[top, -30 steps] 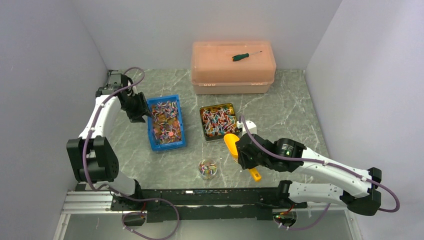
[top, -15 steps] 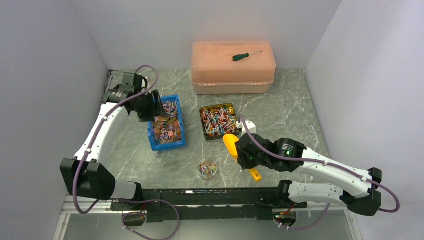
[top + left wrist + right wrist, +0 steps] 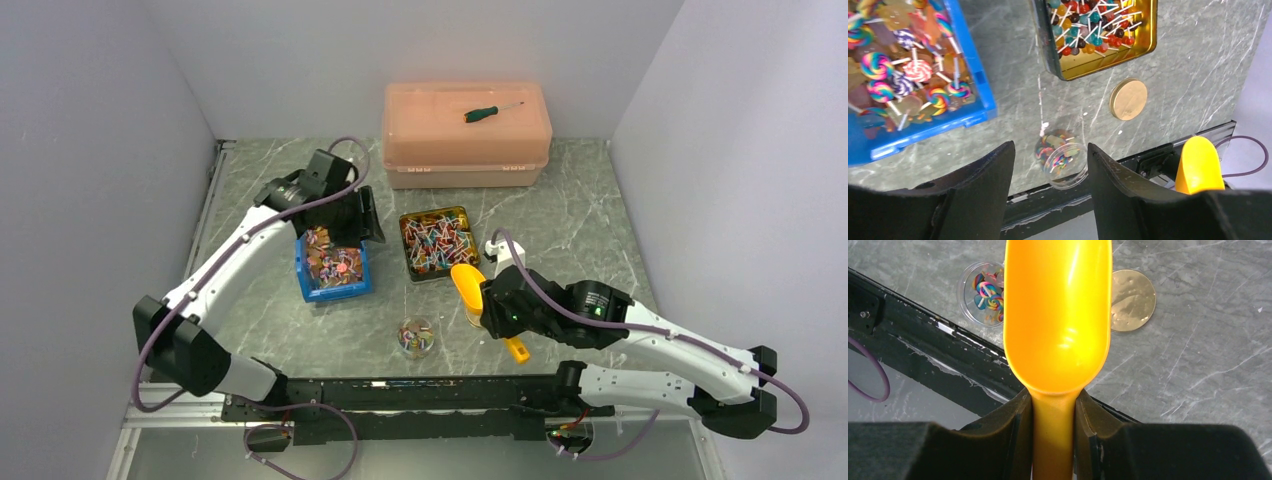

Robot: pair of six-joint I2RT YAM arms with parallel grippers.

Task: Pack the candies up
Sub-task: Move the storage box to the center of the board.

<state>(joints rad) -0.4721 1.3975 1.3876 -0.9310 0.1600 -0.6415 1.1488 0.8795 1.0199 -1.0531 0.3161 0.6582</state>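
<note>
Glossy orange-yellow plastic fills the right wrist view: a smooth, rounded scoop [image 3: 1058, 315], its bowl empty, its narrow handle pinched tight between the dark padded fingers of the right gripper [image 3: 1053, 437]. Under it, on the grey, white-veined marble-look table [image 3: 580, 210], sit a small clear round cup [image 3: 984, 292] holding a few swirled sweets and, near it, a flat gold disc [image 3: 1132, 300] with a dimpled face. The candies [image 3: 437, 240] are heaped, thin white sticks and all, in a rectangular gold tin [image 3: 402, 245]. More of them fill a blue plastic bin [image 3: 335, 293] to the tin's left. The left gripper [image 3: 1050, 185] hovers over that bin's far end, jaws well apart and holding nothing. At the back stands a translucent peach box [image 3: 440, 150] with rounded corners, a green-handled screwdriver [image 3: 482, 113] lying on its lid.
</note>
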